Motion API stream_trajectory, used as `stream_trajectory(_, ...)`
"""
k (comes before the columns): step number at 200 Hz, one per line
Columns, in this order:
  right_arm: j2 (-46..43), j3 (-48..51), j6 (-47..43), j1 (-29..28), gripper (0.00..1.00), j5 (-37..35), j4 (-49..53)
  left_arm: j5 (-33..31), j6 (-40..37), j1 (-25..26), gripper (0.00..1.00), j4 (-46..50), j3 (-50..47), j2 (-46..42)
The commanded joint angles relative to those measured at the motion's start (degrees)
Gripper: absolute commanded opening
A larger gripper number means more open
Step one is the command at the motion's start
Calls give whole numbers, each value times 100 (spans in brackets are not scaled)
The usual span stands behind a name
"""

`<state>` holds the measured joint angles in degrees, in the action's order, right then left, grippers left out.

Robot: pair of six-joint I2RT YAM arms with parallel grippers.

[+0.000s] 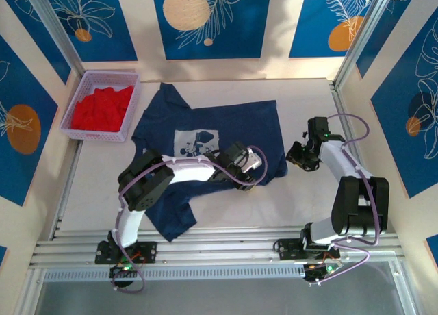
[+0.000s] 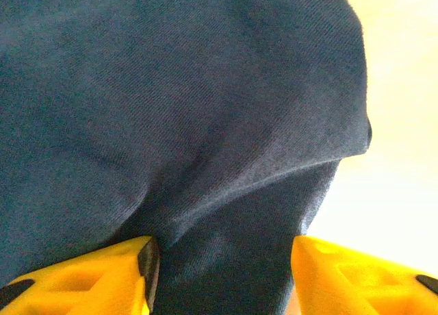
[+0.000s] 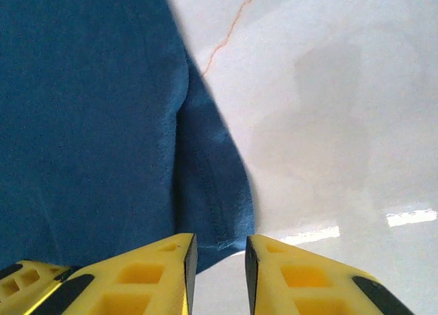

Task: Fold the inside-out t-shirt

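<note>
The inside-out t-shirt (image 1: 205, 127) is navy and lies spread on the white table (image 1: 308, 103), its pale print (image 1: 195, 142) facing up. My left gripper (image 1: 252, 166) reaches over the shirt's lower right part. In the left wrist view its yellow fingers (image 2: 102, 277) stand wide apart, and my left gripper (image 2: 222, 250) is open with a raised fold of the t-shirt (image 2: 205, 123) lying between them. My right gripper (image 1: 299, 157) sits at the shirt's right edge. In the right wrist view my right gripper (image 3: 220, 243) is slightly open over bare table, with the t-shirt's corner (image 3: 226, 212) just ahead of the tips.
A lilac basket (image 1: 109, 74) holding a bright red garment (image 1: 102, 108) stands at the back left, close to the shirt's sleeve area. Bare table (image 3: 328, 123) lies to the right of the shirt. Patterned walls close in the sides and back.
</note>
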<state>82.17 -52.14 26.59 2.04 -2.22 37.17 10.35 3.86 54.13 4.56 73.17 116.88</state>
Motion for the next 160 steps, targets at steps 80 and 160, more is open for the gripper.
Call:
stream_trajectory(80,679,209,440,-778,31,1368,-685,180,-105,-14,54,126,-196,94)
stream_trajectory(160,314,76,1526,-946,9,3080,-1968,191,49,-22,54,-209,-452,55)
